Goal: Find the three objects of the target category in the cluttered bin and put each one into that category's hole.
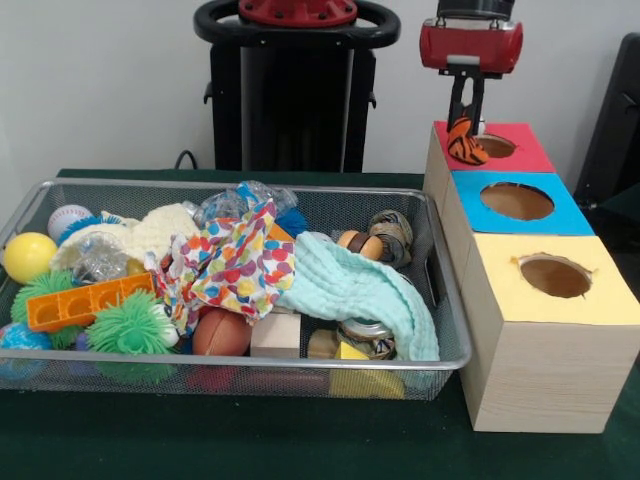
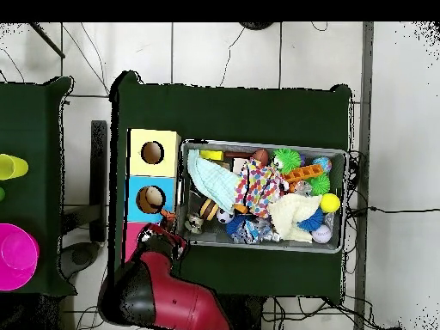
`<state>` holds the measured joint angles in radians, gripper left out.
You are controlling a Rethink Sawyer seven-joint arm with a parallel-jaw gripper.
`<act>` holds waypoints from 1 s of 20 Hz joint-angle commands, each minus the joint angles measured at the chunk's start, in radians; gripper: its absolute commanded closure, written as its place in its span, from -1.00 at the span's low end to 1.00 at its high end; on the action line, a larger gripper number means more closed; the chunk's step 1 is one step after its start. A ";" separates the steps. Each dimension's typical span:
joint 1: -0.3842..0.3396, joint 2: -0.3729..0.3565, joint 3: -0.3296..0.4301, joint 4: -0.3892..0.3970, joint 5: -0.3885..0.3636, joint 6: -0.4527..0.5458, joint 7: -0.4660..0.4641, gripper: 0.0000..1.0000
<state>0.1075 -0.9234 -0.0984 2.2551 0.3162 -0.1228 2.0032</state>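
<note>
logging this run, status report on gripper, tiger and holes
Gripper shut on tiger, at the left edge of the red box hole. Not yet dropped. Nothing blocking the hole.

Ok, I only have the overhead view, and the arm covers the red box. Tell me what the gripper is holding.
Observer: From the front, the gripper is shut on the orange black-striped tiger.
Operator: Give me its position against the hole.
Observer: The tiger hangs at the left rim of the red box's hole, as the front view shows it, with its body above the lid and not inside.
Operator: Say what that hole shows.
Observer: Only a tan inside wall; its bottom is out of sight.
</note>
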 commanded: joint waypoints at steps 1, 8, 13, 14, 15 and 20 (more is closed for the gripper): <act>-0.023 0.044 0.050 0.093 0.051 -0.032 0.311 1.00; 0.039 0.066 0.052 0.113 0.102 -0.051 0.352 1.00; 0.087 0.067 0.047 0.121 0.144 -0.051 0.370 1.00; 0.098 0.065 0.041 0.121 0.153 -0.045 0.370 1.00; 0.106 0.063 0.039 0.121 0.159 -0.040 0.372 1.00; 0.140 0.072 0.035 0.108 0.180 -0.031 0.387 1.00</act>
<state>0.2263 -0.8903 -0.0998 2.3393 0.4235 -0.1378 2.1046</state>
